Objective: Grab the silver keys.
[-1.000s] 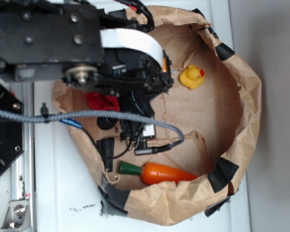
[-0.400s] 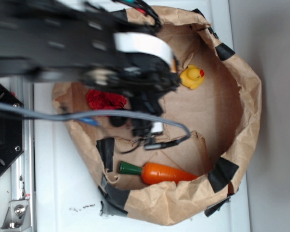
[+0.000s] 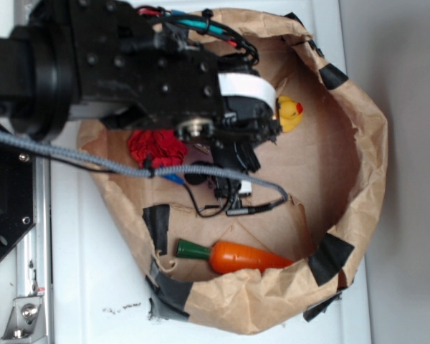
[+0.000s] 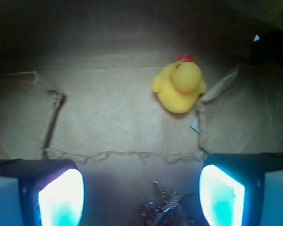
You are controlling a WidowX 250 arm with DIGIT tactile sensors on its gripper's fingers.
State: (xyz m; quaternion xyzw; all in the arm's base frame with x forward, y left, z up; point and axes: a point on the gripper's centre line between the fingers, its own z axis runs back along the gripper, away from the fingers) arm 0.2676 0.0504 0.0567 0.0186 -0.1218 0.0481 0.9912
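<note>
In the wrist view the silver keys (image 4: 161, 208) lie on the brown paper at the bottom edge, between my two glowing fingertips and nearer the right one. My gripper (image 4: 141, 194) is open, with nothing held. The yellow rubber duck (image 4: 179, 86) sits farther ahead, upper right. In the exterior view the arm covers the keys; my gripper (image 3: 233, 161) hangs inside the paper-bag basin, left of the duck (image 3: 289, 113).
The crumpled brown paper bag (image 3: 369, 143) forms a walled basin, taped in black at spots. An orange carrot (image 3: 240, 256) lies by its near wall, a red cloth (image 3: 154, 147) at left under the arm. A grey cable (image 3: 115, 166) crosses over the basin.
The arm has swung right and toward the duck, now covering part of it. The carrot, duck and red cloth have not moved.
</note>
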